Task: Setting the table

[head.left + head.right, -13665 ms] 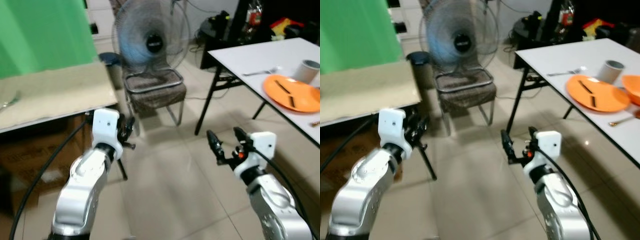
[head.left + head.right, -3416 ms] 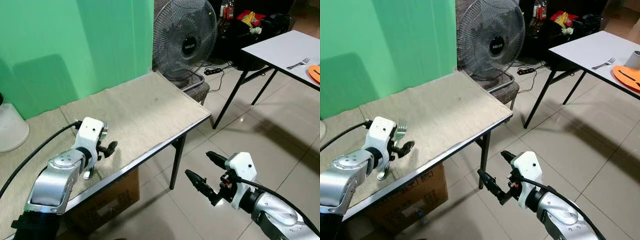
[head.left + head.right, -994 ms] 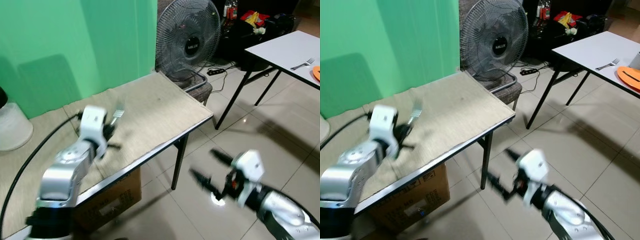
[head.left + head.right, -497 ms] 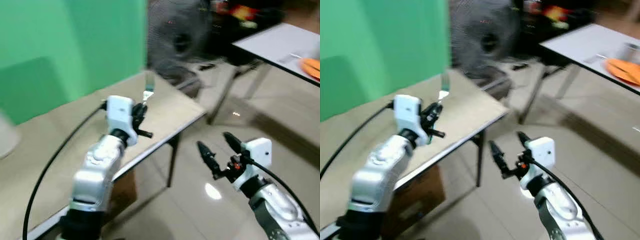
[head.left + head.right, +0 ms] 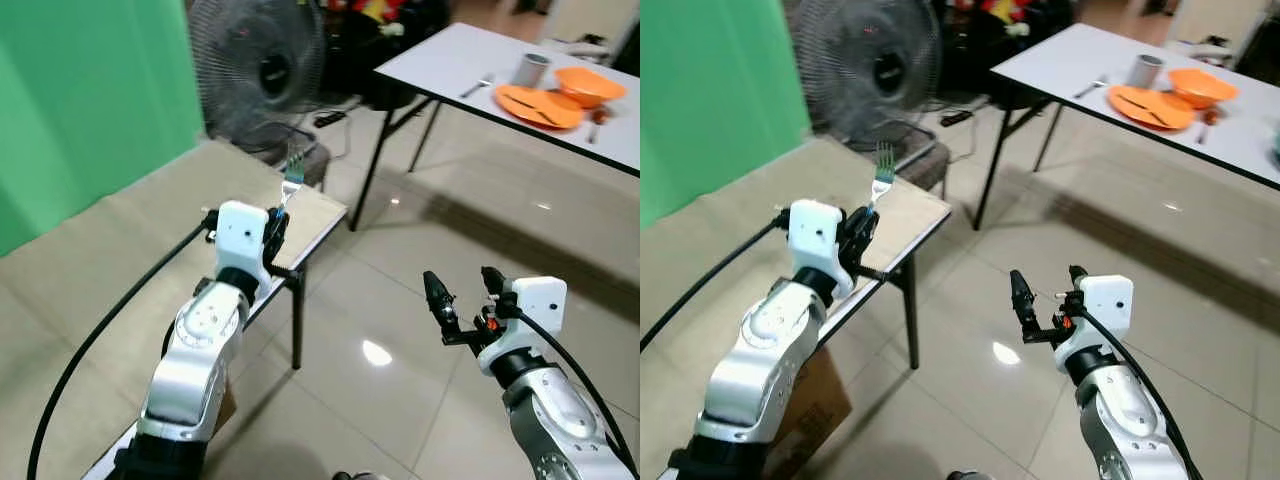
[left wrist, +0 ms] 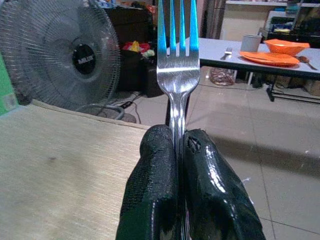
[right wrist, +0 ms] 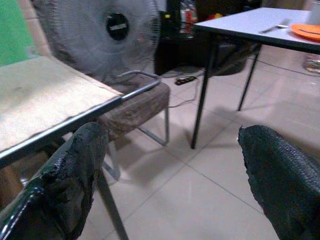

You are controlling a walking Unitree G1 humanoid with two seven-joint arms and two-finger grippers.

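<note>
Over tan table (image 5: 120,260), left pincer (image 6: 176,150) clamps fork (image 6: 176,60).

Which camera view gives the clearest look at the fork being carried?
The left wrist view: the fork stands large, tines up, pinched by the left gripper. Both eye views show it small above that gripper.

Silver arms; white wrist blocks; black textured fingers (image 7: 65,180); black cable along left arm.

— What's around?
— Green wall (image 5: 90,90) at nine o'clock, standing fan (image 5: 258,70) on a chair (image 7: 137,102) at twelve.
— Floor?
— Glossy beige tiles (image 5: 400,290); white table (image 5: 440,70) at two.
</note>
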